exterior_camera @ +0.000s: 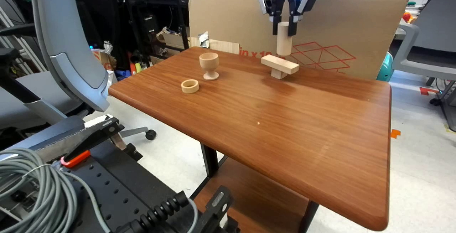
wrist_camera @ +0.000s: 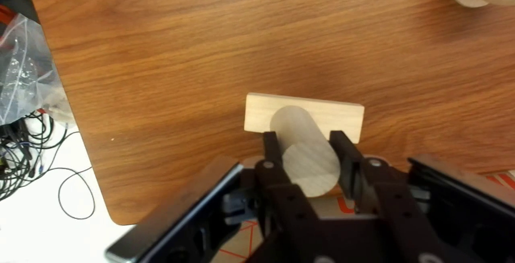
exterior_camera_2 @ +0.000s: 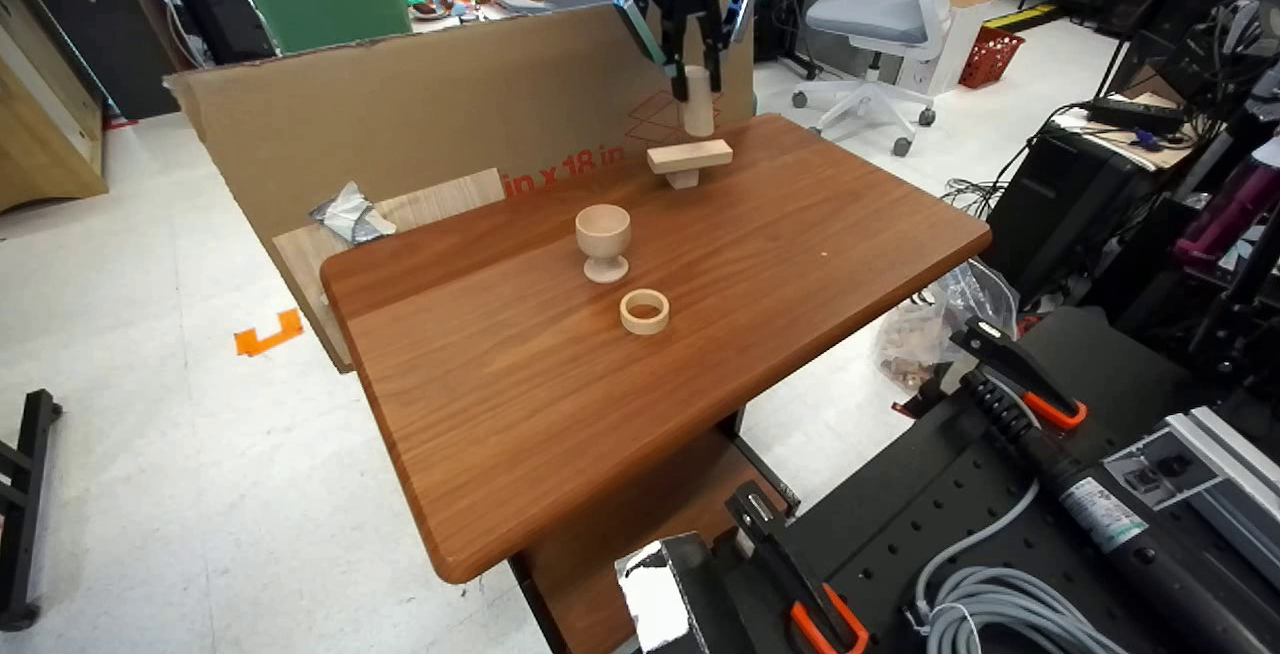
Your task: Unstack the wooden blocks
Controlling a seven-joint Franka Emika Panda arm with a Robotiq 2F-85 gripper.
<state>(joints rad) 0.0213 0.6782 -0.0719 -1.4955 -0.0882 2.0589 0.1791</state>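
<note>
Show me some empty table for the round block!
In an exterior view, bare table stretches from cup and ring to the left edge; another patch lies between ring, plank and right corner. Crowded: by the plank, with gripper and round block above it, and between cup and ring.

free: tabletop (exterior_camera: 302,129) between cup (exterior_camera: 209,62) and plank (exterior_camera: 279,63) | obstacles: ring (exterior_camera: 190,89), edge cardboard (exterior_camera: 242,22)

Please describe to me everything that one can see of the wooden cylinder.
The cylinder is pale and plain, apparently of wood, longer than it is wide, with a flat top end facing the wrist camera. The gripper holds it near the top from two sides, roughly upright, in the air. Its lower end hangs above the long block, with a gap between them in both exterior views.
</note>
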